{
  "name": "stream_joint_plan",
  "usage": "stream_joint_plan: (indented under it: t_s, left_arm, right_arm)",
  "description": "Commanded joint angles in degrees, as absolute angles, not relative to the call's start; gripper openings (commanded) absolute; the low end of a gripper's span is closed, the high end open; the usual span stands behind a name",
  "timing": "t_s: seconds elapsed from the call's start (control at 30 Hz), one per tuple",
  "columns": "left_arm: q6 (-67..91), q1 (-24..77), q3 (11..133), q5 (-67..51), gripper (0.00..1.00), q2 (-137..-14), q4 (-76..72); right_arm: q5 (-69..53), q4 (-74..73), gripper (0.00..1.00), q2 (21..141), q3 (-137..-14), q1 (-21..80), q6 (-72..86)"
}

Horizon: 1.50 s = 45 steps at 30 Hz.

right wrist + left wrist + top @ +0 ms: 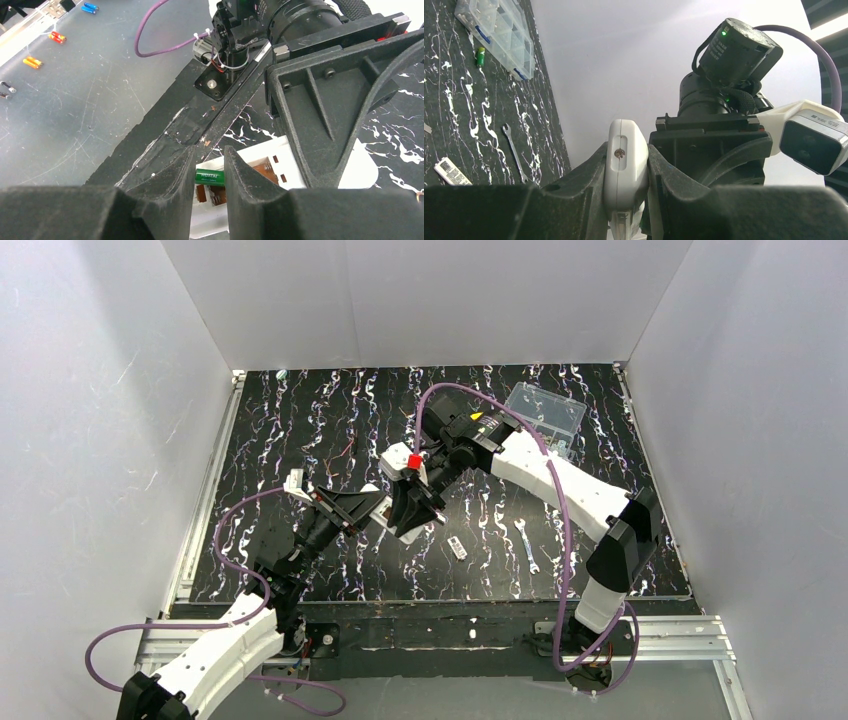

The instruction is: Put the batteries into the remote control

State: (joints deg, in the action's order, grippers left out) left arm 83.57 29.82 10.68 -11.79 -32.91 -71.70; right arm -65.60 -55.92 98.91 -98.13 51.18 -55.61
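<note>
1. The left gripper (626, 172) was clenched on the remote (624, 145), one finger on each long side of the white body.
2. The remote was held up off the black marbled table (300, 410), near its middle, where the two arms met.
3. From the left wrist, the remote's rounded end stood up between the fingers, with a small screw in a slot on it.
4. The right gripper (209, 155) was closed on a green battery (210, 177). The battery lay crosswise in the gap, and each end disappeared behind a finger.
5. That battery hung just over the remote's open compartment, where brown inner parts showed inside the white shell. I could not tell whether it touched the compartment.
6. A second battery (480, 56), also green, lay on the table just beside a clear plastic box (545, 410) near the far right corner.
7. A small wrench (527, 545) lay on the table right of the grippers, towards the near edge.
8. A small flat white-and-dark cover piece (458, 547) lay near the wrench, to its left.
9. Beyond the near table edge, orange cells (57, 36) and blue cells (90, 6) lay loose on a grey surface.
</note>
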Motion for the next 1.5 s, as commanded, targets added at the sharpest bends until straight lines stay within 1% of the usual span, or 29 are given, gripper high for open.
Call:
stream_joint_plan:
  t_s: [0.0, 0.23, 0.3, 0.43, 0.53, 0.8, 0.9, 0.97, 1.1, 1.17, 1.3, 1.47]
  left_arm:
    - [85.2, 29.8, 13.6, -11.1, 0.0, -31.7, -82.2]
    - [85.1, 29.8, 12.9, -10.9, 0.0, -31.5, -82.4]
    - [85.1, 29.8, 12.6, -10.9, 0.0, -31.4, -82.4]
    - [85.0, 29.8, 12.0, -10.8, 0.0, -30.9, -82.2]
    - [85.0, 29.8, 11.5, -10.6, 0.0, -30.7, -82.1]
    - [84.9, 29.8, 11.1, -10.6, 0.0, -30.5, -82.1]
    - [84.7, 29.8, 11.0, -10.6, 0.0, -30.3, -81.9]
    - [84.3, 29.8, 10.7, -10.6, 0.0, -30.0, -81.6]
    - [83.4, 29.8, 9.8, -10.2, 0.0, -28.7, -80.1]
    - [83.0, 29.8, 9.5, -9.9, 0.0, -27.9, -79.3]
    - [82.7, 29.8, 9.1, -9.8, 0.0, -27.4, -78.6]
    - [83.2, 29.8, 9.4, -10.5, 0.0, -28.8, -79.9]
  right_arm:
    - [-62.7, -55.4, 0.33, 100.3, -98.2, 51.4, -54.6]
    - [-62.6, -55.6, 0.34, 99.9, -99.0, 51.5, -54.8]
    - [-62.8, -55.9, 0.36, 99.6, -99.4, 51.4, -55.0]
    - [-63.7, -57.2, 0.45, 98.6, -99.9, 51.4, -56.1]
    - [-64.2, -56.8, 0.49, 97.1, -99.6, 51.5, -56.1]
    - [-66.2, -52.7, 0.52, 94.1, -98.8, 51.3, -53.8]
    - [-67.0, -47.4, 0.52, 91.7, -96.7, 50.8, -50.0]
    - [-66.4, -40.2, 0.53, 89.0, -93.2, 50.3, -42.8]
    - [-59.8, -21.4, 0.54, 81.9, -82.2, 49.7, -28.2]
    - [-55.0, -15.0, 0.55, 78.7, -77.6, 49.7, -22.6]
    - [-49.0, -10.9, 0.55, 74.4, -72.4, 49.7, -17.7]
    - [-44.7, -10.5, 0.55, 72.0, -70.2, 49.7, -16.6]
